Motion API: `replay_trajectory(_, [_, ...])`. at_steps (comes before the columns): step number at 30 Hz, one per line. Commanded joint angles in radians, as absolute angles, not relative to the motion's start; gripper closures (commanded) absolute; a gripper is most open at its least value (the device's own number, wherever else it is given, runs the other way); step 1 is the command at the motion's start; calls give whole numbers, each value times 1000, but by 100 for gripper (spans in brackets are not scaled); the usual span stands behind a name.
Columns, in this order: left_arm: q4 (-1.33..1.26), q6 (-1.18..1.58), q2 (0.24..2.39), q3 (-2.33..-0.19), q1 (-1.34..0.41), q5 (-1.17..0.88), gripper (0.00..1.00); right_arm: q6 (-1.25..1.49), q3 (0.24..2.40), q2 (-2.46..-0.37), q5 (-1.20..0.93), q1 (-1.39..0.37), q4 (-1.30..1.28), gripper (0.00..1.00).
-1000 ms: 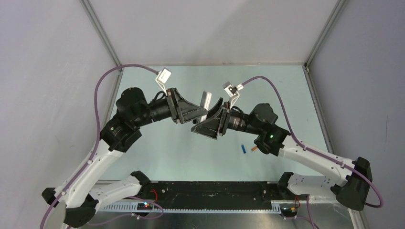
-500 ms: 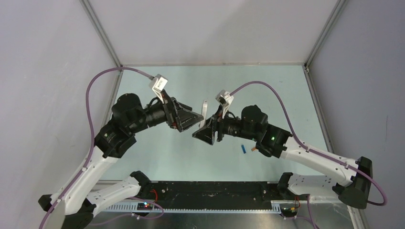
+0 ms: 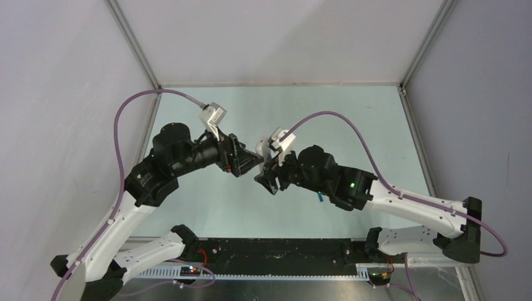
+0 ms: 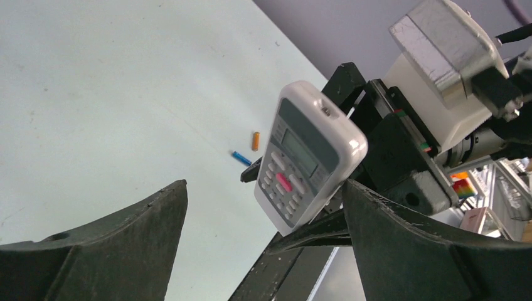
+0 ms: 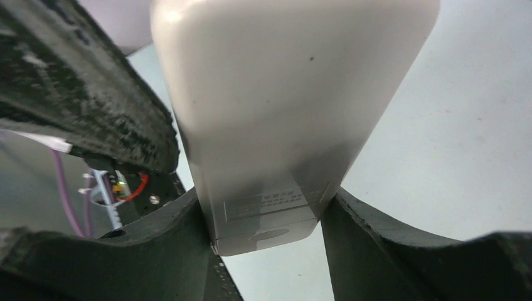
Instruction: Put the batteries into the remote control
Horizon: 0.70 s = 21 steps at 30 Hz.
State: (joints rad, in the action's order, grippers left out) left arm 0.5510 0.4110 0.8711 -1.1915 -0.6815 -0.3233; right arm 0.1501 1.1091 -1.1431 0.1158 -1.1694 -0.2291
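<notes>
Right wrist: remote control (image 5: 282,94) juts lengthwise from right claw (image 5: 263,213).

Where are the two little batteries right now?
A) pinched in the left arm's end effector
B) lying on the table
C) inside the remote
B: the blue battery and the orange battery lie loose on the table, away from the remote held in the right end effector.

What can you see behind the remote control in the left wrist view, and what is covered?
Behind the remote control, the blue battery and orange battery lie on the table. The right gripper holding it is partly covered.
</notes>
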Motion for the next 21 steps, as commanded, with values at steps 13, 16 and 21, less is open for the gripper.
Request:
replay_trajectory(13, [630,358,917,-1242,-679,-269,23,19,1189,-1253,342,-1238,-252,69])
replay_trajectory(16, [639,390,944,-1249,-679,-266,36,6,1189,-1264,384,-1248,-250,69])
replay_trajectory(21, [645,437,960,-1262,-678,-243,50,-23,1190,-1282,435,-1266,-241,69])
